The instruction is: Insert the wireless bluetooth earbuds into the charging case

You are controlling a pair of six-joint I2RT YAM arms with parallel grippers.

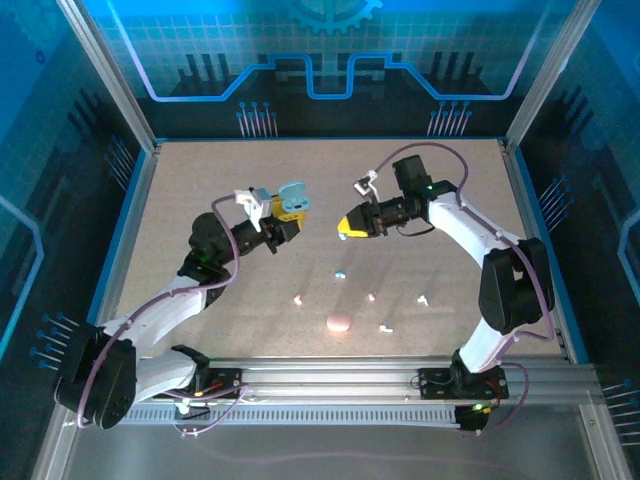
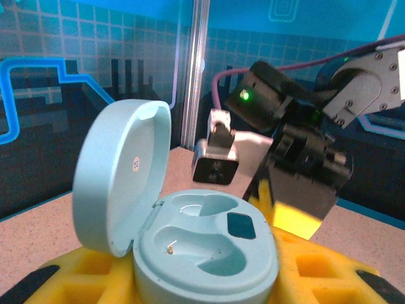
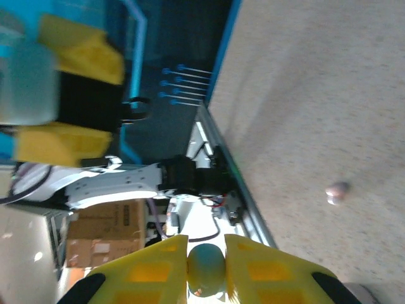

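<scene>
My left gripper (image 1: 289, 206) is shut on the base of an open light blue charging case (image 1: 292, 197), held above the table. In the left wrist view the case (image 2: 209, 244) has its lid (image 2: 120, 171) tipped back, and both of its sockets are empty. My right gripper (image 1: 346, 224) hovers just right of the case, shut on a light blue earbud (image 3: 207, 269) pinched between its yellow fingers (image 3: 152, 269). Several more wireless bluetooth earbuds lie on the table: a light blue one (image 1: 339, 273), pink ones (image 1: 299, 298) (image 1: 371, 296) and white ones (image 1: 423, 299) (image 1: 386, 327).
A shut pink case (image 1: 339, 323) lies near the front of the table. The table has a raised blue rim (image 1: 133, 215) and metal posts at its corners. In the left wrist view the right arm's wrist and camera (image 2: 218, 158) hang close behind the open case.
</scene>
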